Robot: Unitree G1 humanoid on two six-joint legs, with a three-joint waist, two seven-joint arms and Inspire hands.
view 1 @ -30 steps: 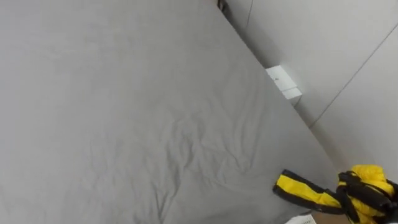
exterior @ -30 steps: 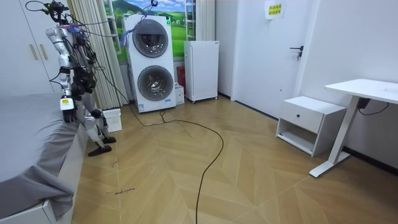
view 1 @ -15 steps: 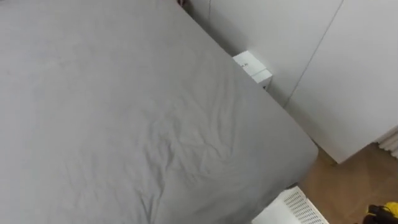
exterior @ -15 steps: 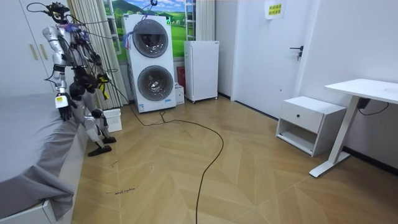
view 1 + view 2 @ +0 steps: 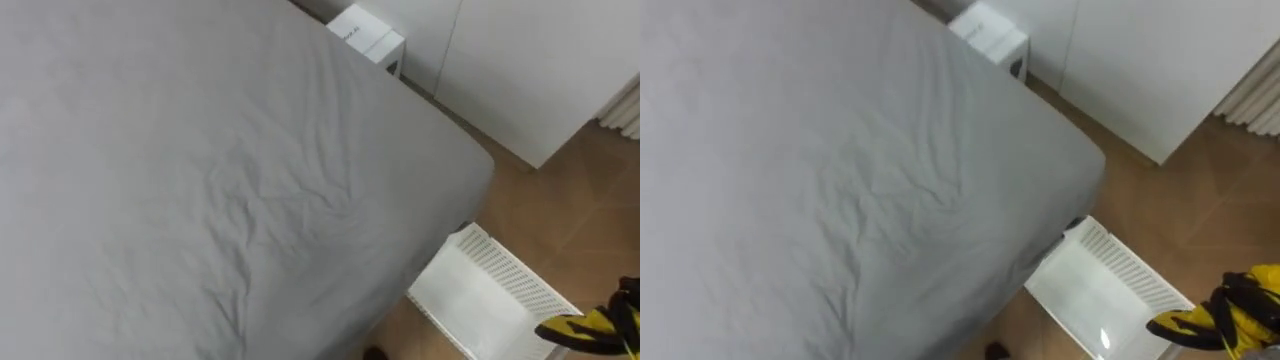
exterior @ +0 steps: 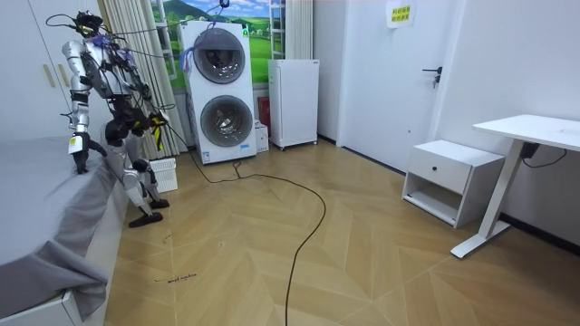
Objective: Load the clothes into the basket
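Clothes [image 5: 585, 326]: one yellow-and-black garment, cut off by the lower right edge of both eye views, up in the air over the wood floor. It is just right of the white slatted basket [image 5: 480, 290] and not in it. The basket sits on the floor against the corner of the grey bed [image 5: 200, 180].

Eye views add the creased sheet and a small white box [image 5: 365, 35] at the bed's far corner, by the white wardrobe doors [image 5: 520, 70].

Room view adds the stance: the robot is upright at the bed corner, with the stacked washer-dryer [image 6: 220, 91] just right of and behind it. The right hand [image 6: 147, 119] is raised forward at waist height with the garment at it; I can't tell its grip. The left hand [image 6: 77, 149] hangs down over the bed edge; it is open and empty.
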